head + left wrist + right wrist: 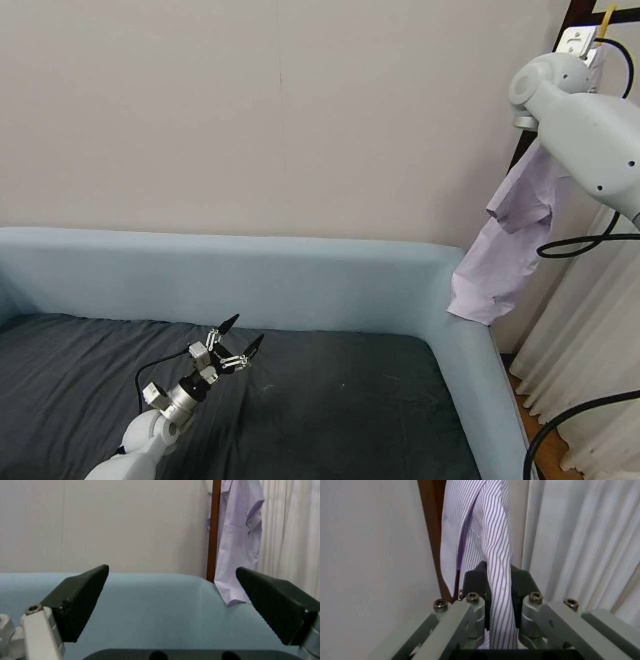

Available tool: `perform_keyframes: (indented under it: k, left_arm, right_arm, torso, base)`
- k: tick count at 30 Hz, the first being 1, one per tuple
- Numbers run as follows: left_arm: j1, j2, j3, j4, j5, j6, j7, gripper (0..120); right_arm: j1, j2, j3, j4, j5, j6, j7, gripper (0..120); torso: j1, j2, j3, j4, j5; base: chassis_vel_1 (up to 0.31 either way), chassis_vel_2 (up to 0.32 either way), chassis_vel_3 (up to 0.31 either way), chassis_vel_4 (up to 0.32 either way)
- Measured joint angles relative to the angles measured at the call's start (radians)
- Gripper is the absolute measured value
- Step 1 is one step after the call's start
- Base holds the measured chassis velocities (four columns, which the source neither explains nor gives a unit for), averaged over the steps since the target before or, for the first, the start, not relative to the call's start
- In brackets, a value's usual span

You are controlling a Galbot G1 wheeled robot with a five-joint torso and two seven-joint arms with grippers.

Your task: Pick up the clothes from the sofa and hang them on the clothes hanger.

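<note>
Beside the sofa's (465, 335) right end, the right gripper (497, 589) pinches the striped shirt (505, 235) at the clothes hanger (431, 536).
The shirt hangs lengthwise down the hanger's pole, running up and ahead from the narrow jaws, so the right arm is nearer. The left gripper (232, 338) hovers wide open over the sofa seat, well apart. No label can be read.

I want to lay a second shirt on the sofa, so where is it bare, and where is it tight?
The dark seat cushion is bare between the open left gripper, the backrest and the right armrest. It is crowded past that armrest: the shirt hangs by the wooden pole, pinched in the right gripper.
</note>
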Motion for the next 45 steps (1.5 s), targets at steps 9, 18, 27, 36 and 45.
perform_keyframes:
  k: [9, 18, 27, 36, 45]
  left_arm:
    - [0.034, -0.016, -0.024, -0.038, -0.025, 0.009, -0.001, 100]
    - [0.149, -0.026, -0.103, -0.175, -0.057, 0.022, -0.003, 100]
    - [0.373, -0.089, -0.22, -0.457, 0.029, 0.095, -0.276, 100]
    - [0.518, -0.246, -0.215, -0.748, 0.4, 0.182, -0.819, 100]
    - [0.615, -0.332, -0.176, -0.756, 0.555, 0.087, -0.843, 100]
  right_arm:
    - [-0.066, -0.096, 0.072, 0.252, 0.006, 0.066, 0.033, 36]
    - [-0.316, -0.342, 0.258, 0.851, 0.095, 0.348, -0.192, 68]
    - [-1.015, -0.536, 0.647, 1.176, -0.185, 0.61, -0.769, 98]
    - [-1.668, -0.267, 0.936, 1.185, -0.659, 0.693, -0.873, 100]
    - [-2.088, 0.033, 1.281, 1.269, -0.942, 0.641, -1.032, 100]
  torso:
    - [0.0, 0.0, 0.0, 0.0002, 0.0001]
    - [0.0, 0.0, 0.0, 0.0001, 0.0002]
    - [0.0, 0.0, 0.0, -0.0005, 0.0006]
    - [0.0, 0.0, 0.0, 0.0001, 0.0011]
    - [0.0, 0.0, 0.0, -0.0008, 0.0004]
  base:
    - [0.0, 0.0, 0.0, 0.0]
    - [0.0, 0.0, 0.0, 0.0]
    - [0.0, 0.0, 0.0, 0.0]
    - [0.0, 0.0, 0.0, 0.0]
    - [0.0, 0.0, 0.0, 0.0]
